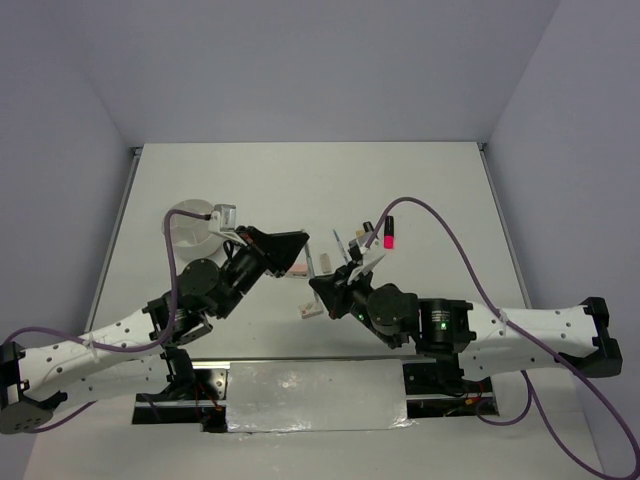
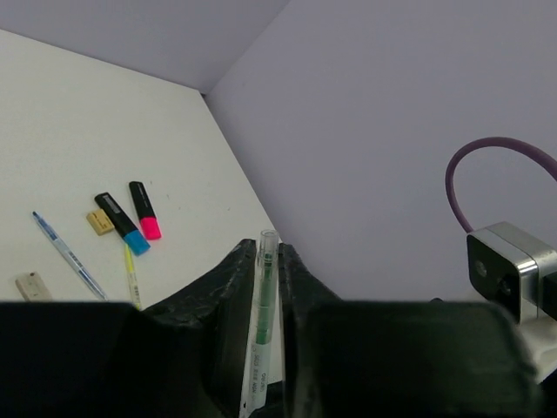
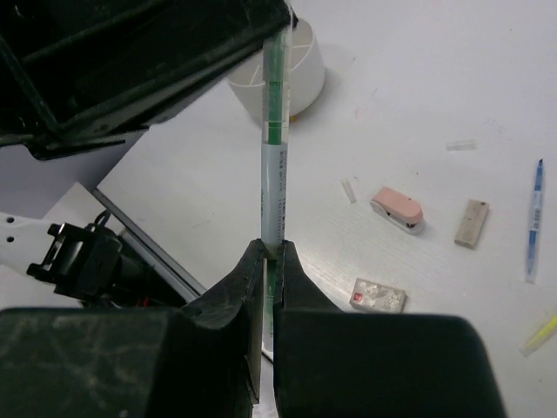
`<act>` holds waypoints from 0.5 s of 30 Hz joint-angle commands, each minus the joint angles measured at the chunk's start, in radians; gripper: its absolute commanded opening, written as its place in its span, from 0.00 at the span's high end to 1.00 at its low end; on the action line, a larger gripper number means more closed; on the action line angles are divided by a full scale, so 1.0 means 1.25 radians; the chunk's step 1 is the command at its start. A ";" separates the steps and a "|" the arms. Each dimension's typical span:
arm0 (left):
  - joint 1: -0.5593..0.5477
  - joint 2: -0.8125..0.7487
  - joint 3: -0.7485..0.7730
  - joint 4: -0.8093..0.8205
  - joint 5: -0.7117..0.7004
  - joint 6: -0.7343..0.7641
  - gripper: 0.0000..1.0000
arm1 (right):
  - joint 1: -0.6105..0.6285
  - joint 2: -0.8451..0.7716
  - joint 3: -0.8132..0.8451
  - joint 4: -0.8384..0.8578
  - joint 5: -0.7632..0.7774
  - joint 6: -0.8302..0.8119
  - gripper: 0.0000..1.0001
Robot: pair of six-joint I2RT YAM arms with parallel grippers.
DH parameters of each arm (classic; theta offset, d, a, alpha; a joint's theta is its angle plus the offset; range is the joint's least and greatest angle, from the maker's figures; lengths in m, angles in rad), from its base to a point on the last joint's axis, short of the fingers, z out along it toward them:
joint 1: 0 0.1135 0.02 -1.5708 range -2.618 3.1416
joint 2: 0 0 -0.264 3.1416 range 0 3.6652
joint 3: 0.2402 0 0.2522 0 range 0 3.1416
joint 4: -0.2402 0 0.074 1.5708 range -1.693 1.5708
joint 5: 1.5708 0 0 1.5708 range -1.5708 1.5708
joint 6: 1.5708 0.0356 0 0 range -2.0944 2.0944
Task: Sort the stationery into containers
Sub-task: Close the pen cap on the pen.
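white bench point(image 1: 300, 180), seen from above, walled on three sides. the left arm point(image 1: 110, 340) runs from the near left corner diagonally toward the middle, wrist turned to the right. the right arm point(image 1: 530, 325) runs from the near right corner leftward, high over the bench, wrist turned toward the left arm. the two wrists meet tip to tip near the bench's centre.

a round white tub point(image 1: 188, 228) with inner dividers stands at the left of the bench, partly covered by the left wrist. in the right wrist view the tub point(image 3: 306, 65) lies beyond the left pincer.

the left pincer point(image 1: 292, 252) and right pincer point(image 1: 326, 284) face one another, each at one end of the same green-and-white pen point(image 3: 271, 183), which is held clear of the bench. the right pincer point(image 3: 268, 252) has its jaws together on the white end. the left pincer point(image 2: 264, 254) has the pen point(image 2: 261, 322) loosely between its two black fingers, with the clear tip standing out past them.

loose on the bench lie:
- a blue pen point(image 3: 533, 218)
- a yellow-green pen point(image 2: 131, 274)
- a blue highlighter point(image 2: 124, 225) and a pink highlighter point(image 2: 144, 211), both black-capped and side by side
- a pink stapler point(image 3: 398, 209)
- a tan eraser point(image 3: 471, 223)
- a clear-wrapped eraser point(image 3: 379, 296) nearest the right pincer
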 commanded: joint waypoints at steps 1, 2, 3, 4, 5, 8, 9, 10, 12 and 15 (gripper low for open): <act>-0.003 0.004 -0.003 -0.001 0.039 0.023 0.68 | -0.007 0.009 0.057 0.097 0.044 -0.074 1.00; -0.003 0.003 -0.003 0.001 0.048 0.029 0.59 | -0.007 0.012 0.050 0.098 0.023 -0.084 1.00; -0.003 0.001 -0.001 0.003 0.049 0.033 0.56 | -0.007 0.015 0.047 0.098 0.017 -0.083 1.00; -0.003 0.001 0.000 0.002 0.049 0.036 0.49 | -0.006 0.017 0.046 0.097 0.015 -0.079 1.00; -0.004 0.001 0.002 -0.001 0.053 0.039 0.46 | -0.006 0.018 0.042 0.097 0.016 -0.067 1.00; -0.003 0.004 0.011 -0.007 0.059 0.047 0.41 | -0.006 0.015 0.041 0.096 0.029 -0.051 1.00; -0.003 0.004 0.011 -0.006 0.062 0.051 0.49 | -0.007 0.013 0.041 0.096 0.031 -0.050 1.00; -0.003 0.002 0.010 -0.007 0.062 0.049 0.69 | -0.006 0.012 0.041 0.097 0.031 -0.050 1.00; -0.003 0.001 0.005 -0.006 0.068 0.051 0.72 | -0.006 0.010 0.044 0.096 0.029 -0.047 1.00; -0.003 -0.002 -0.005 0.017 0.097 0.061 0.74 | -0.006 0.015 0.052 0.089 0.028 -0.047 1.00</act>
